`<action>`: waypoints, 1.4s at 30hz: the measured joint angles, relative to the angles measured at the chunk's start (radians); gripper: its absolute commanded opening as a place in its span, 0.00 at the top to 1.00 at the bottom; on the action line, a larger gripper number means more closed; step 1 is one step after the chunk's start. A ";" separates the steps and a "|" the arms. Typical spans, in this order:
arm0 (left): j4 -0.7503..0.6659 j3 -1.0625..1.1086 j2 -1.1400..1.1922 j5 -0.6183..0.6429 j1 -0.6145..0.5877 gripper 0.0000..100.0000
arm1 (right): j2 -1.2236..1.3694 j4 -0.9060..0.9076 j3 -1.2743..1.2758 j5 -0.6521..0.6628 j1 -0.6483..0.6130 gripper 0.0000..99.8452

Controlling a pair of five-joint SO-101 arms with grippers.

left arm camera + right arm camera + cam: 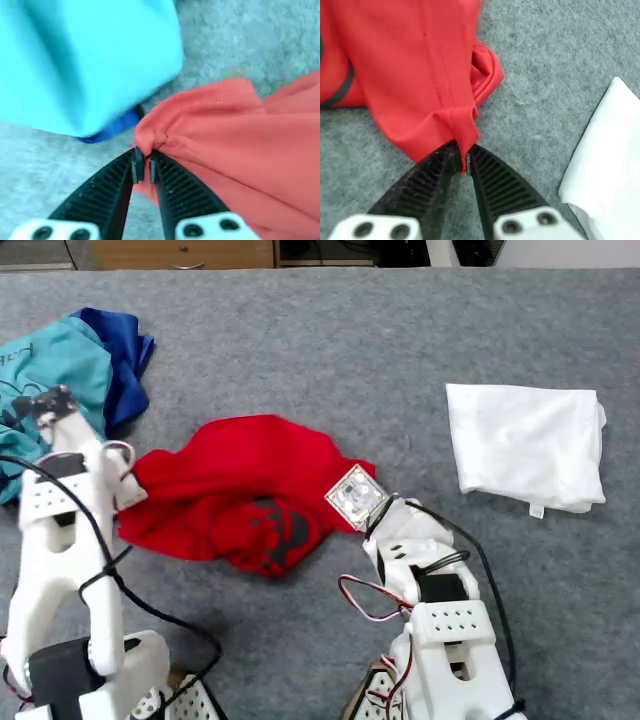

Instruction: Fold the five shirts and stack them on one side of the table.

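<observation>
Grey felt-like table cover (300, 330) all round left claw (142, 165). Far beyond it, past table's back edge: wooden drawer unit (185, 252), dark clutter (400, 250). Even light.

The left arm (60, 540) stands at the near left, wrist bent inward, its jaws pinched tight on one edge of the red shirt (240, 480). The right arm (440, 625) leans in from the near right, its jaws clamped on the opposite edge.
</observation>
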 measured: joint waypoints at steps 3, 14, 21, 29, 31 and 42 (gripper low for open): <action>0.087 -0.083 0.000 -0.031 -0.032 0.98 | 0.000 0.000 -0.003 -0.003 0.014 1.00; 0.399 -0.526 0.000 -0.046 -0.083 0.98 | 0.000 0.267 -0.631 -0.324 0.077 1.00; 0.608 -0.905 -0.003 -0.046 -0.110 0.98 | 0.000 0.278 -1.042 -0.428 0.077 1.00; 0.726 -1.255 -0.077 -0.046 -0.149 0.98 | -0.002 0.278 -1.363 -0.436 0.077 1.00; 0.726 -1.293 -0.143 -0.046 -0.158 0.98 | -0.003 0.278 -1.421 -0.436 0.077 1.00; 0.726 -1.321 -0.482 -0.080 -0.180 0.98 | -0.009 0.302 -1.751 -0.436 0.078 1.00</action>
